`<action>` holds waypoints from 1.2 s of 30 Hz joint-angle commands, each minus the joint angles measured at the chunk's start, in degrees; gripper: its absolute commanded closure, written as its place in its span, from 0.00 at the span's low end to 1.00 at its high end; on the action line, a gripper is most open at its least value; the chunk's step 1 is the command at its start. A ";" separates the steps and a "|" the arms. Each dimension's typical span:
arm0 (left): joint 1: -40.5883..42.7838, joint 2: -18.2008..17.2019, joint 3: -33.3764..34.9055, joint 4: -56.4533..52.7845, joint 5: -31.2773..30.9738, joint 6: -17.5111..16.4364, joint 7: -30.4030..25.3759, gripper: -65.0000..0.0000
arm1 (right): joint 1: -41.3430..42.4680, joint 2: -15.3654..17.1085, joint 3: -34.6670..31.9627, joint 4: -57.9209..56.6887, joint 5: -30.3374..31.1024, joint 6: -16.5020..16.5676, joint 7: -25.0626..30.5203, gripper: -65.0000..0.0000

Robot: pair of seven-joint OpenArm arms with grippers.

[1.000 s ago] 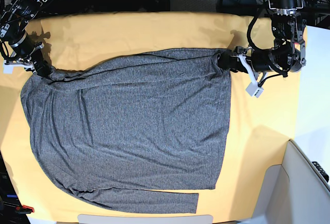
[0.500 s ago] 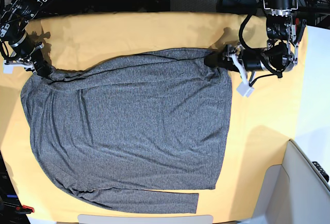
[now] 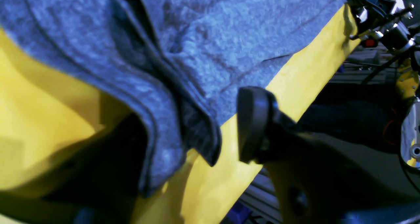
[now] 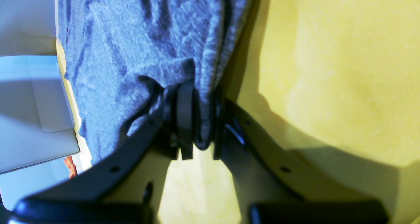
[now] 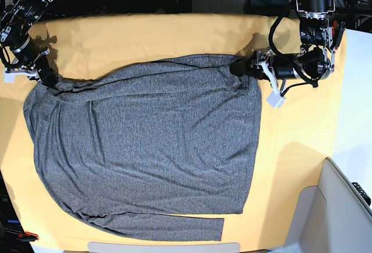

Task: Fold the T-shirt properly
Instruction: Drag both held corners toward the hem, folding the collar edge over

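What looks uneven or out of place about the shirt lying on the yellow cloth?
The T-shirt lies askew: one sleeve sticks out past its near edge, and the far edge is bunched where the right end effector pinches it.

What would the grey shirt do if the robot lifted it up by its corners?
The T-shirt would probably sag and droop, since it already bunches into soft folds where the right claw pinches it. It looks fairly light: thin knit lying flat with small ripples. It may drag rather than slide on the yellow table cloth, as both look like fabric.
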 commanded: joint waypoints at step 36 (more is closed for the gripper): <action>3.12 -6.10 -0.40 0.88 -0.85 -0.37 0.52 0.99 | -8.38 12.23 -6.49 0.08 0.09 -0.45 -1.02 1.00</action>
